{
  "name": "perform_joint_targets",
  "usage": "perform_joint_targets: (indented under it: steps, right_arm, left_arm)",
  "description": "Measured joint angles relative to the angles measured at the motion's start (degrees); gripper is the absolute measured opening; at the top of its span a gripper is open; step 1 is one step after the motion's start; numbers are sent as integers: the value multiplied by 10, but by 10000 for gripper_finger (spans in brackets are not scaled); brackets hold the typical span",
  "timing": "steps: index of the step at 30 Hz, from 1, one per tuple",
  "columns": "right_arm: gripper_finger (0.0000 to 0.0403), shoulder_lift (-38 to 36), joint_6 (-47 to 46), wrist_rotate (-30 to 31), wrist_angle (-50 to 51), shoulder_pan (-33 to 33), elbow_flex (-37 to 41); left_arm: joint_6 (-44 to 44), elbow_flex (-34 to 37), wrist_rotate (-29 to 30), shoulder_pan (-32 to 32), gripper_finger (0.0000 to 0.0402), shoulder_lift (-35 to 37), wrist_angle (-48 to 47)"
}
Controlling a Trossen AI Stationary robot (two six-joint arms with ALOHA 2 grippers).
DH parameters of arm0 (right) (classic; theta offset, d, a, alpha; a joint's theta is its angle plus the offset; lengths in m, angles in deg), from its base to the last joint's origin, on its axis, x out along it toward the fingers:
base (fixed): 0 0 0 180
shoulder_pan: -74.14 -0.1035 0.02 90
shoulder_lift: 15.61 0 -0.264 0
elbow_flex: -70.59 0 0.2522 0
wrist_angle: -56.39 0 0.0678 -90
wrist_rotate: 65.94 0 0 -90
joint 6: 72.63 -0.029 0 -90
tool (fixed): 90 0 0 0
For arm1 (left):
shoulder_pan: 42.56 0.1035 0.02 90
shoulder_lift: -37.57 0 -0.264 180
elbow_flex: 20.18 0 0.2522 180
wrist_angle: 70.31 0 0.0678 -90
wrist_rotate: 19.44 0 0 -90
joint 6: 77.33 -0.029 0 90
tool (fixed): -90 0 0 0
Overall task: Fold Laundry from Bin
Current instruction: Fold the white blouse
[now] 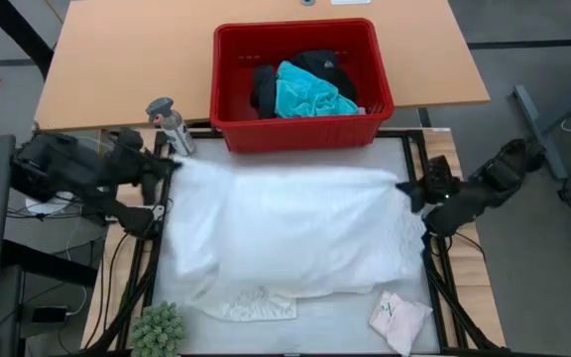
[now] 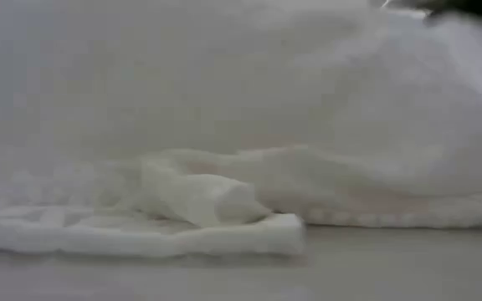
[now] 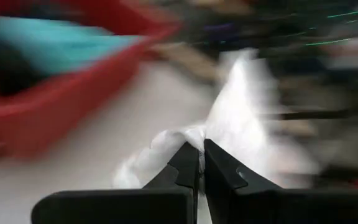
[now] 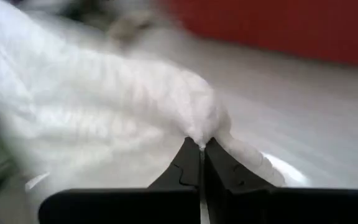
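Note:
A large white lacy top (image 1: 290,233) is stretched across the table between my two grippers. My left gripper (image 1: 173,165) is shut on its left end, and my right gripper (image 1: 407,188) is shut on its right end. The top's near hem lies on the table (image 2: 375,213). The red bin (image 1: 228,79) stands at the far edge, holding a turquoise shirt (image 1: 310,97) and black clothing (image 1: 266,89). A small pale pink-white piece (image 1: 399,319) lies at the near right. A folded part of the white top (image 1: 256,302) lies flat at the near edge. My left gripper pinches a bunched corner of the white top (image 3: 188,135) between its two fingertips, coming from the table's left and slanting down. The cloth runs away from the fingers, lifted at this end. My right gripper pinches a gathered bit of the top's right end (image 4: 199,132) between its fingertips, coming from the table's right and slanting down. The cloth rises from the fingers in a bunched ridge and spreads toward the left.
A grey spray bottle (image 1: 170,124) stands at the far left, close to my left gripper. A small green plant (image 1: 157,332) sits at the near left corner. The wooden table (image 1: 127,59) extends behind the bin.

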Motion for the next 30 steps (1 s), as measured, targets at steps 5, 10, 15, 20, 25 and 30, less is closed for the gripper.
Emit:
perform_joint_targets:
  steps: [5, 10, 15, 20, 25, 30]
  right_arm:
    - [24, 25, -59, 10, 15, 60, 63]
    - [24, 37, 27, -3, -67, 134, 107]
    - [24, 84, 60, 27, -92, 201, 133]
    - [24, 140, 95, 6, -112, 249, 149]
    - [24, 190, 181, -80, -184, 233, 148]
    - [24, 216, 175, -148, -221, 175, 132]
  left_arm:
    - [126, 101, 97, 50, 0, 4, -162]
    - [134, 265, 78, 75, 0, 50, -71]
    - [130, 375, 87, 76, 0, 59, 36]
    - [133, 428, 73, 75, 0, 50, 102]
    - [122, 430, -19, 62, 0, 50, 166]
    - [116, 429, -165, 33, 0, 45, 244]
